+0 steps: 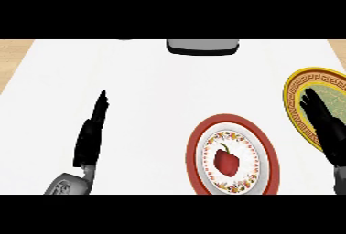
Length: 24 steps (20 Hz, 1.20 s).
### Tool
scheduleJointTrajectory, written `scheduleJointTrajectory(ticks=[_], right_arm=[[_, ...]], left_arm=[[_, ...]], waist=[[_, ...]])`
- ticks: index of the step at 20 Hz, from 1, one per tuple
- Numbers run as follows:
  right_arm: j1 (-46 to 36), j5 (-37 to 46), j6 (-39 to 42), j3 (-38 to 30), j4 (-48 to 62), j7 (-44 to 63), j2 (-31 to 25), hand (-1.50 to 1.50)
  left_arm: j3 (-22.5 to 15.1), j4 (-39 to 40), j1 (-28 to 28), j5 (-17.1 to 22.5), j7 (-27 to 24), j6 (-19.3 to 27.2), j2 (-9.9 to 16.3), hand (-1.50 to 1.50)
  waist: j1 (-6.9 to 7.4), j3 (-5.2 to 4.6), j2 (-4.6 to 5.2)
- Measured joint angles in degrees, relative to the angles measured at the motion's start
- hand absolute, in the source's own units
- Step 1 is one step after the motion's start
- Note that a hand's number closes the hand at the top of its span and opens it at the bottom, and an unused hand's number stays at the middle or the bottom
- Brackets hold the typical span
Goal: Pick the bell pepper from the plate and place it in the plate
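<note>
Red bell pepper (227,162), stemmed, on red-rimmed plate (196,151)

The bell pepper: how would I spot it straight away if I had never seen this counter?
Start at the white counter and look toward its near edge, right of centre, for the red-rimmed plate with a flowery ring. The bell pepper lies in its middle, red with a short curved stem. The other plate, yellow-rimmed at the far right, holds no pepper; the right hand is over it.

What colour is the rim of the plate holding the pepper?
Red, on the plate under the pepper; head view.
</note>
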Motion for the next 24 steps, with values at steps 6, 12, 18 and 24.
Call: scheduleJointTrajectory(ticks=[6, 12, 18, 24], right_arm=[[-3.4, 1.4, 3.4, 3.4, -6.9, 0.2, 1.4, 1.5], [0.0, 13.3, -7.5, 2.5, -9.8, -8.9, 0.8, -1.5], [8.6, 22.0, -10.0, 8.1, -11.5, -17.2, 3.1, -1.5], [12.0, 32.9, -11.0, 13.0, -17.7, -9.4, 0.9, -1.5]], left_arm=[[5.3, 0.0, -1.1, 4.2, 3.5, -5.7, 4.4, 0.0], [7.8, 0.5, -0.1, 8.2, 5.4, -9.6, 6.3, 0.0], [9.4, 0.7, -0.5, 9.9, 6.3, -12.8, 6.6, 0.0], [11.0, 1.9, -1.7, 9.8, 7.0, -14.1, 6.4, 0.0]], waist=[[-0.73, 0.2, -1.45], [-1.78, -0.04, -2.13], [-1.6, 0.21, -1.94], [-1.53, 0.22, -1.9]])
